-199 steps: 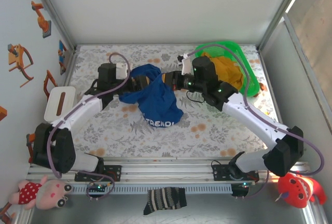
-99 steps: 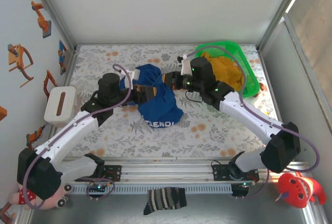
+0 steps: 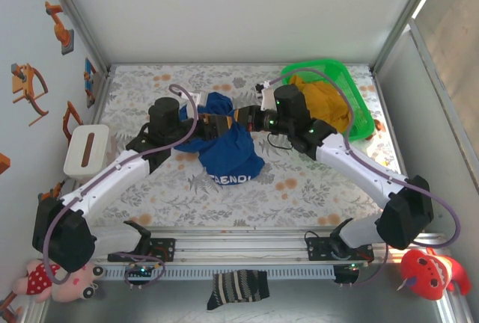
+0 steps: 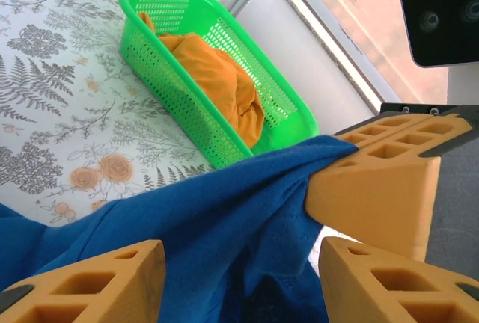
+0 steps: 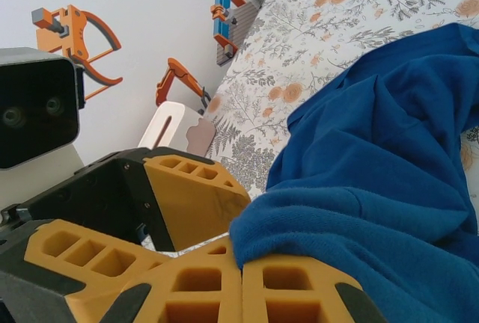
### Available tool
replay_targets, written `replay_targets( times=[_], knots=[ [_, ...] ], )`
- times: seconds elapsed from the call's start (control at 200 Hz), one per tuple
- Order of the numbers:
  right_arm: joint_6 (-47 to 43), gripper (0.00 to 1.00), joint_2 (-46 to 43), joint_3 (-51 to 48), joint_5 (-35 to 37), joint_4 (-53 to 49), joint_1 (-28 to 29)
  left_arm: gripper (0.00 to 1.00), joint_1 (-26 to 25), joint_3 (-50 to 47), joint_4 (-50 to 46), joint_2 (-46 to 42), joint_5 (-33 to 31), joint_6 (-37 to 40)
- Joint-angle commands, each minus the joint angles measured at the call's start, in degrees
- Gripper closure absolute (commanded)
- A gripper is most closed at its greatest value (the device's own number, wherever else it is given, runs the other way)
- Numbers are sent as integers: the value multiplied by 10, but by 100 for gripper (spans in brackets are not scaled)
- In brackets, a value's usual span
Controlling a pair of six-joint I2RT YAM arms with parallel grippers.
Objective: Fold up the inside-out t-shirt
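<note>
The inside-out t-shirt (image 3: 232, 155) is royal blue with white lettering on its near hem. It hangs bunched over the flowered table between my two arms. My right gripper (image 3: 238, 117) is shut on a thin fold of the t-shirt (image 5: 389, 158); its fingers (image 5: 241, 263) are pressed together under the cloth. My left gripper (image 3: 221, 122) faces it closely. In the left wrist view the left gripper (image 4: 239, 285) stands open with the t-shirt (image 4: 224, 211) draped between its fingers, just below the right gripper's fingers (image 4: 367, 188).
A green basket (image 3: 314, 63) holding a mustard-yellow garment (image 3: 329, 102) stands at the back right, close behind the right arm. A white box (image 3: 86, 149) sits at the left edge. A striped sock (image 3: 238, 289) hangs over the front rail.
My left arm has swung right and forward, bringing its fingers around the cloth right beside the right gripper. The right gripper has kept hold of the shirt and has barely moved.
</note>
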Motion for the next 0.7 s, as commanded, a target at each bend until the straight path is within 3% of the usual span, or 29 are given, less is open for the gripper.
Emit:
replay_targets(
  times=[0.0,0.165,0.26,0.351,0.396,0.466,0.516,0.696],
  knots=[
    [5,100,2,-2,-5,19,-2,46,-6,17,30,13,20,-13],
    [4,100,0,-1,-5,18,-2,53,-10,26,34,23,23,-13],
    [4,100,0,-2,-4,18,-2,73,-10,26,41,26,28,-16],
    [2,100,2,-1,-4,17,-3,100,-10,26,46,27,29,-22],
    [1,99,0,-2,0,11,-8,100,-10,26,50,24,26,-31],
    [-9,70,-13,-11,19,-4,-15,100,-9,29,45,20,14,-47],
    [-21,59,-27,-16,42,-31,-15,100,-7,38,29,18,4,-60],
    [-33,55,-62,-56,58,-55,-7,100,-4,57,1,23,14,-92]
  ],
)
